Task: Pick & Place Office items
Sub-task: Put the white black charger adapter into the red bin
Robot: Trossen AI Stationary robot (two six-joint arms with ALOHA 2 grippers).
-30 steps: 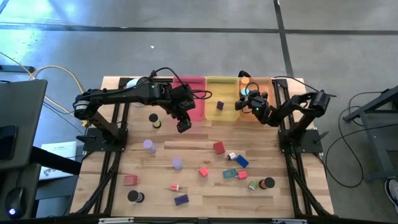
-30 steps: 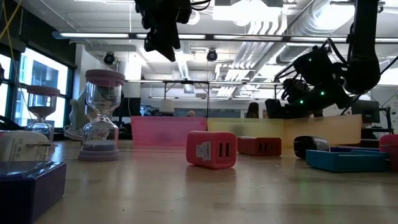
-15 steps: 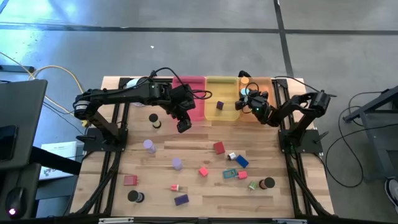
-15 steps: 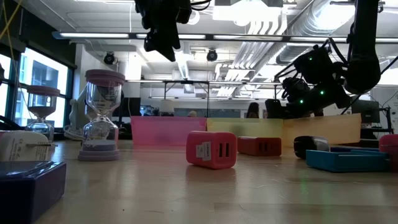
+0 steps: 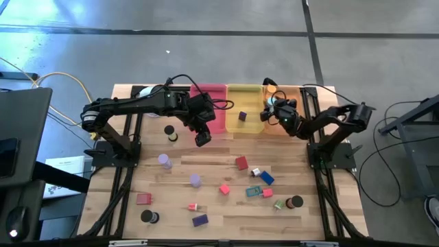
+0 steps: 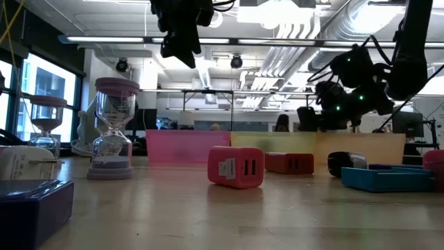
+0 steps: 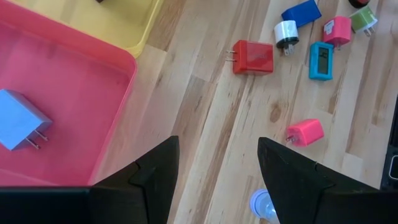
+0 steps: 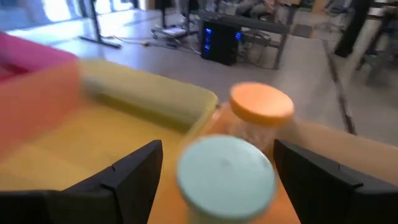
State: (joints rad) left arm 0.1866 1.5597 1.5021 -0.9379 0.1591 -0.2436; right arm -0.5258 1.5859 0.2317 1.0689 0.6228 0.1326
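Office items lie scattered on the near half of the table: a red block, a pink one, a blue one, a purple one, lavender cylinders and black discs. My left gripper hangs open above the table, just in front of the pink tray, with nothing between its fingers. My right gripper is open over the orange tray. Its fingers stand on either side of a teal-capped piece. An orange-capped piece stands just behind.
A grey-blue plug block lies in the pink tray, and a purple block in the yellow tray. A round silver-and-white object sits at the far left corner. The arms' stands flank the table.
My right arm's elbow has swung out toward the table's right edge, while its gripper stays over the orange tray's left end.
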